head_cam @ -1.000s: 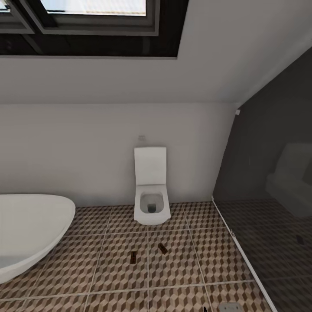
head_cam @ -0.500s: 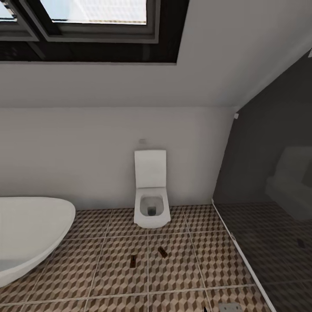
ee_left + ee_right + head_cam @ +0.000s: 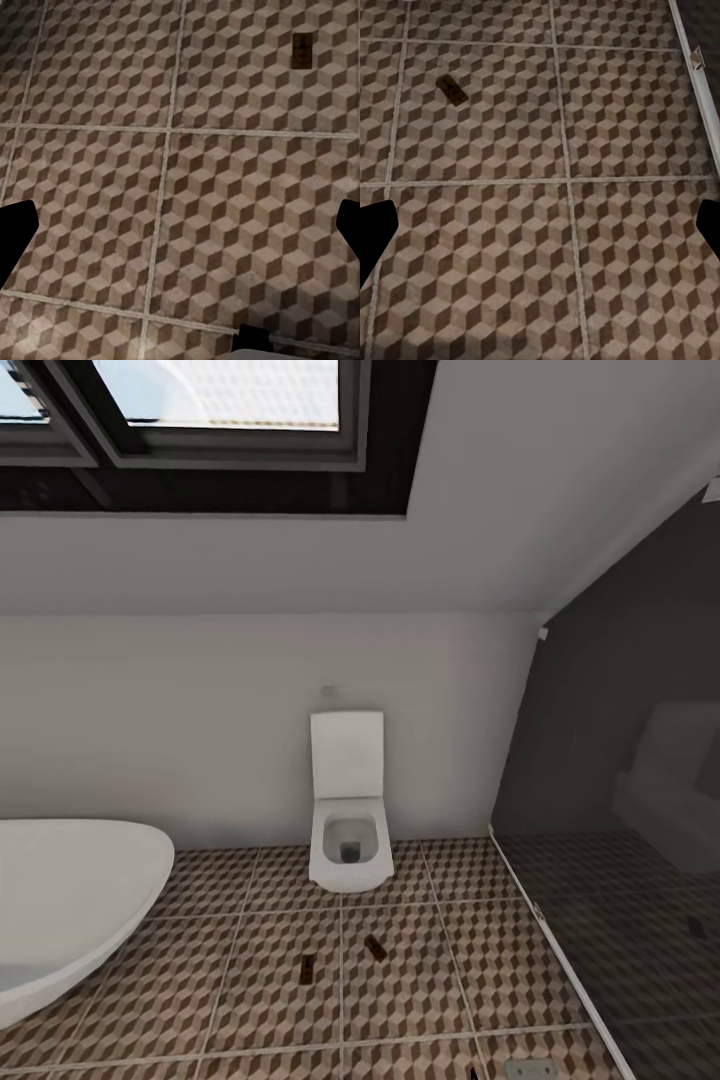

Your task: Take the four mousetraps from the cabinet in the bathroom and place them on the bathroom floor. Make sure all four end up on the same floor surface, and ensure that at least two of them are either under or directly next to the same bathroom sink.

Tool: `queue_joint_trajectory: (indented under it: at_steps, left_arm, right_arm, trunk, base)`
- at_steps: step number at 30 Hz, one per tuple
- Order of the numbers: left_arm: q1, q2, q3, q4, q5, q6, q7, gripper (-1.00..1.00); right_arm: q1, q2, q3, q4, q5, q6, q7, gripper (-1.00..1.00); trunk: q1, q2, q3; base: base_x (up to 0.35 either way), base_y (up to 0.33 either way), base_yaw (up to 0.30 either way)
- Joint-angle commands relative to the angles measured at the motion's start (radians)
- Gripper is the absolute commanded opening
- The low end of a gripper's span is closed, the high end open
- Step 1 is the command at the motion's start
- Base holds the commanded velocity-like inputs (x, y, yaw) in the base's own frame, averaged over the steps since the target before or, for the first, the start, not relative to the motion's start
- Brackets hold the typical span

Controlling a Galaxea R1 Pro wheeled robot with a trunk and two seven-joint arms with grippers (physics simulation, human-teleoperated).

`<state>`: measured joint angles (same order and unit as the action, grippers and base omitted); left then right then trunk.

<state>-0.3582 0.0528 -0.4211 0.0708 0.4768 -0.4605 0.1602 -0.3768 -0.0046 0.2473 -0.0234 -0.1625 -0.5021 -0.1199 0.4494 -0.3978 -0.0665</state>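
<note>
Head view: two mousetraps (image 3: pixel 340 957) are seen on the bathroom floor (image 3: pixel 260 960), before the toilet (image 3: pixel 348 830).
View has tilted up slightly since a second ago; traps unmoved. Both jaws are spread wide, nothing held. No sink is seen beside them; two traps judged outstanding.

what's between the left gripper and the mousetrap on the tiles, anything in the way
Nothing visible. In the left wrist view the left gripper hangs open over the bathroom floor, and only bare patterned tile lies between it and the mousetrap ahead.
</note>
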Motion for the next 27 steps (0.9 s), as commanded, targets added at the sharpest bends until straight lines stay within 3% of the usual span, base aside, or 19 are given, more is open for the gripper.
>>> queue_joint_trajectory:
  at_steps: [1, 19, 27]
  left_arm:
    - [-0.001, -0.001, -0.008, 0.003, 0.004, -0.004, 0.002, 1.0]
    - [-0.001, -0.002, -0.008, 0.004, 0.003, -0.004, 0.002, 1.0]
    - [-0.001, -0.021, -0.008, 0.006, 0.005, 0.003, 0.006, 1.0]
  right_arm:
    - [-0.001, 0.0, 0.009, 0.0, -0.009, -0.003, -0.002, 1.0]
    - [-0.001, 0.001, 0.009, 0.0, -0.009, -0.003, -0.003, 1.0]
    - [-0.001, 0.003, 0.008, 0.001, -0.009, 0.007, -0.003, 1.0]
  trunk:
    - [0.001, -0.002, -0.002]
    - [0.001, -0.002, -0.001]
    - [0.001, -0.002, -0.001]
  base:
    - [0.0, 0.0, 0.0]
    - [0.0, 0.0, 0.0]
    - [0.0, 0.0, 0.0]
